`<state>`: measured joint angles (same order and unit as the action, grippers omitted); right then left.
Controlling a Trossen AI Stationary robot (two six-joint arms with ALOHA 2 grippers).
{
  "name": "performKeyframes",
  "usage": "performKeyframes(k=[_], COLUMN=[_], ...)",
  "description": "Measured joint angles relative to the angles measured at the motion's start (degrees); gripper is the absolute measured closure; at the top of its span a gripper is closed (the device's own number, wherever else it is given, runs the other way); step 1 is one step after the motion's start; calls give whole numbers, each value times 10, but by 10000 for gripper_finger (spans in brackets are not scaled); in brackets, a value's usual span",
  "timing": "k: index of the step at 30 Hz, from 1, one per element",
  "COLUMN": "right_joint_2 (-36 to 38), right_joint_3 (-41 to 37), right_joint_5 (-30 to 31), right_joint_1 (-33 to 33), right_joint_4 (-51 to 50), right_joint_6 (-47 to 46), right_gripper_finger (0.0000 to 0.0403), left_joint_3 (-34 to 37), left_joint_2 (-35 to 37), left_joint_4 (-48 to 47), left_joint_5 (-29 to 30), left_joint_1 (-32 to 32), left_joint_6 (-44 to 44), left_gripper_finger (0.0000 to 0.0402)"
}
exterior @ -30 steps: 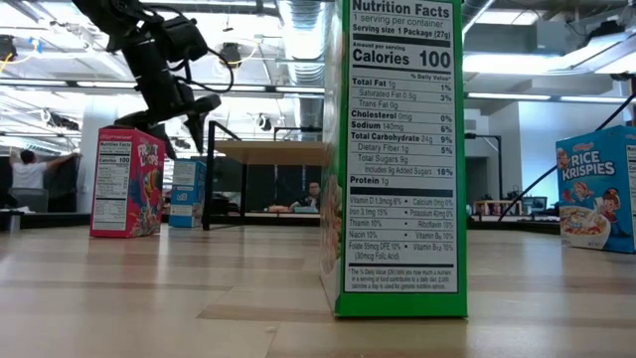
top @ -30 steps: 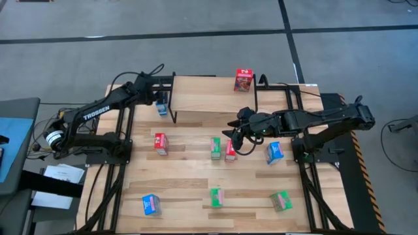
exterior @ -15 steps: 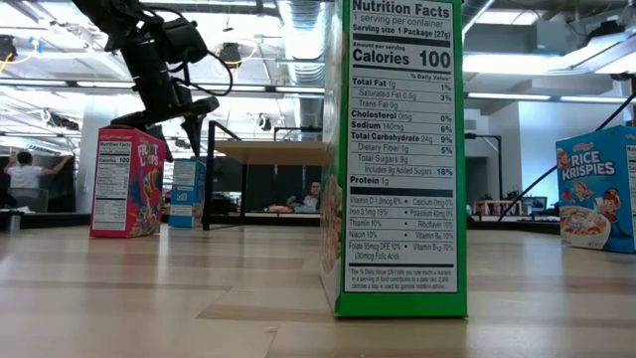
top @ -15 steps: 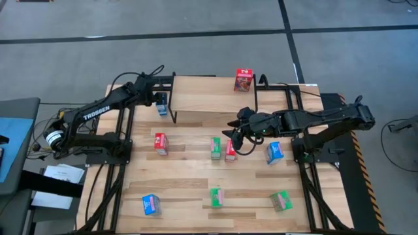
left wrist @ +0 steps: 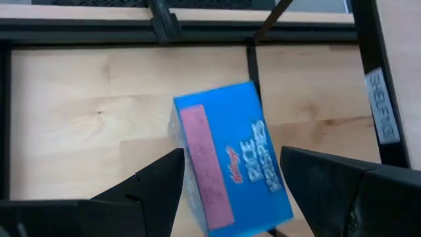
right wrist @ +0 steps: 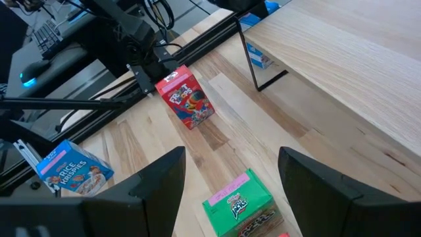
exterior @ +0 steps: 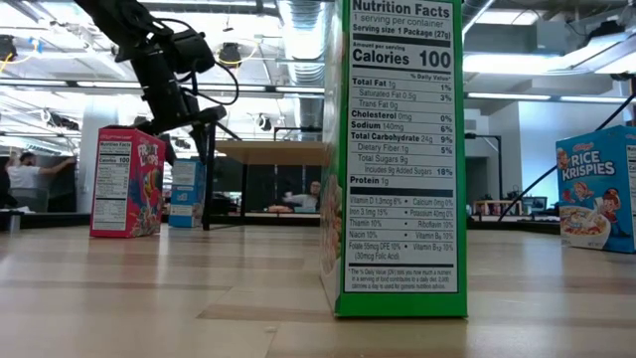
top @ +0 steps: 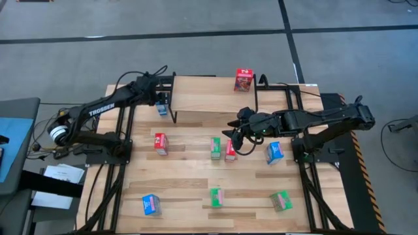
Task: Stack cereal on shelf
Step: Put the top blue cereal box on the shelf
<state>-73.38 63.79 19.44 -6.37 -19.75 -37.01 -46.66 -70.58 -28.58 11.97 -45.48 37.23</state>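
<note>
My left gripper [top: 159, 99] hangs open at the left end of the shelf [top: 209, 98], tipped down over a blue cereal box [left wrist: 230, 164]. That box stands on the table beside the shelf's black leg, and the two fingers stand on either side of it without touching. A red cereal box [top: 243, 79] stands on the shelf's plank, toward its right end. My right gripper [top: 232, 135] hovers open above a green box [top: 215, 147] and a red box [top: 230, 151] at mid-table. In the right wrist view the green box [right wrist: 240, 204] shows below the open fingers.
More cereal boxes stand on the table: red [top: 160, 143] at the left, blue [top: 274, 152] at the right, and blue [top: 151, 205], green [top: 216, 196] and green [top: 281, 200] near the front edge. Black frame rails run along both table sides. A person shows in the room behind.
My left gripper has come down a little toward the blue box at the shelf's left end, still open. The right arm and all the boxes have stayed where they were.
</note>
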Motion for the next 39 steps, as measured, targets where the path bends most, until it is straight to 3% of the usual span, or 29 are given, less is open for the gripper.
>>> performKeyframes(k=[18,39], right_joint_2=[0,0], right_joint_3=[0,0], right_joint_5=[0,0], right_joint_1=[0,0], right_joint_4=[0,0], right_joint_6=[0,-1], right_gripper_finger=[137,137], left_joint_3=[0,0], left_joint_2=[-8,-8], left_joint_4=[-5,-21], left_joint_5=[10,21], left_joint_1=[0,0], left_joint_6=[-7,-10], left_gripper_finger=[163,215])
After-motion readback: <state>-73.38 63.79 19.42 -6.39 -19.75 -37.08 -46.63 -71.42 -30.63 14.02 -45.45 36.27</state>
